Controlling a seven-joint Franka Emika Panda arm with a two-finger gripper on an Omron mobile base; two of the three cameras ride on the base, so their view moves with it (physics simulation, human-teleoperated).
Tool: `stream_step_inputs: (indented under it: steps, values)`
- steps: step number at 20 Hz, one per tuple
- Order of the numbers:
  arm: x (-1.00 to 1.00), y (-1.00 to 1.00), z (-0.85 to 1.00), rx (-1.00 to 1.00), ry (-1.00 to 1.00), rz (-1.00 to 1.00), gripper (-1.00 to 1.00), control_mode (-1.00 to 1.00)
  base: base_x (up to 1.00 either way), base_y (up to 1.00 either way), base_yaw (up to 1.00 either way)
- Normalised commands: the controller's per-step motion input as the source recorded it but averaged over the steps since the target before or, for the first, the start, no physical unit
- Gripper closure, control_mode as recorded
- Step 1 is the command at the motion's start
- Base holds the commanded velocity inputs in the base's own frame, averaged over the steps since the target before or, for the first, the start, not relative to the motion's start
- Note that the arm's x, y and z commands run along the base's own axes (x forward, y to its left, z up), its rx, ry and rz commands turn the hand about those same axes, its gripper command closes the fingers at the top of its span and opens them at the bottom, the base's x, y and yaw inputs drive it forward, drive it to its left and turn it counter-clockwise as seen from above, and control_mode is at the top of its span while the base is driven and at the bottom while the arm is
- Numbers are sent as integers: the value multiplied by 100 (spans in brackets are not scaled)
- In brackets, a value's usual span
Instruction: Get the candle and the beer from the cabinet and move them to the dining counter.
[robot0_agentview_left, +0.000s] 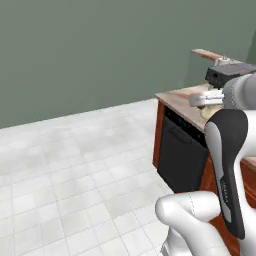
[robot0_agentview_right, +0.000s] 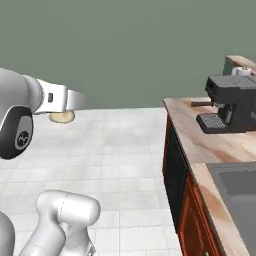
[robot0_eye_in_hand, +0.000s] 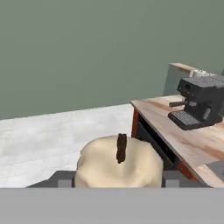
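Your gripper (robot0_eye_in_hand: 118, 183) is squeezing the candle (robot0_eye_in_hand: 118, 164) between its two fingers. If you bump the counter (robot0_eye_in_hand: 192, 140) on the right with the coffee machine (robot0_eye_in_hand: 199, 103), the candle can slip and fall on the floor (robot0_agentview_left: 75, 165).

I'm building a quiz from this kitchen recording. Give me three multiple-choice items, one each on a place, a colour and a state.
1. Where does the coffee machine stand?
A. on the wooden counter
B. on the floor
C. in the sink

2. What colour is the candle?
A. blue
B. cream-white
C. black

3. What is the gripper doing?
A. holding the candle
B. standing open with nothing in it
C. gripping a bottle

Answers: 1 A, the machine rests on the counter top; 2 B, its pale body shows under a dark wick; 3 A, the candle sits between the fingers in the hand view.
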Motion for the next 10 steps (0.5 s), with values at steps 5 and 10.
stream_step_inputs:
  steps: [5, 10]
  values:
    - [0, 0, 0, 0, 0, 0, 100, 100, -1, 19, 89]
    - [0, 0, 0, 0, 0, 0, 100, 100, 84, 29, 14]
